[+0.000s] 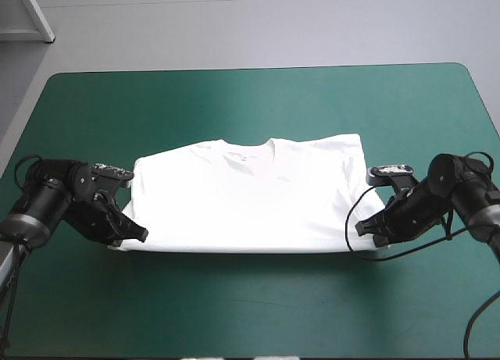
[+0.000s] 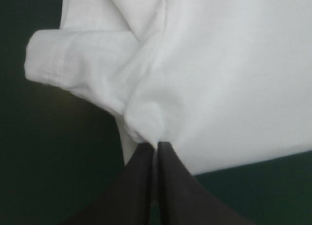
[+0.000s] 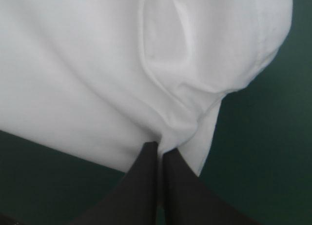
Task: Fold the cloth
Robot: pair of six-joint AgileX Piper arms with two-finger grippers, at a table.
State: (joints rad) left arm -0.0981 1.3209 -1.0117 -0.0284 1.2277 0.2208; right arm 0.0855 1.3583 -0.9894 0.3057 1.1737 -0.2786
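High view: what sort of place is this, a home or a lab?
Most likely a lab workbench for robot trials: a table with a teal-green cover, a white T-shirt laid out on it, and the left gripper and right gripper each shut on one side of the shirt.

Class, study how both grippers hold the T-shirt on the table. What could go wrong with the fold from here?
1. The left gripper and right gripper each pinch only a small bunch at the T-shirt's side edge, so the cloth might slip out on lifting.
2. The sleeve beside the left gripper lies loose and may flop open.
3. Uneven arm motion could skew the fold.
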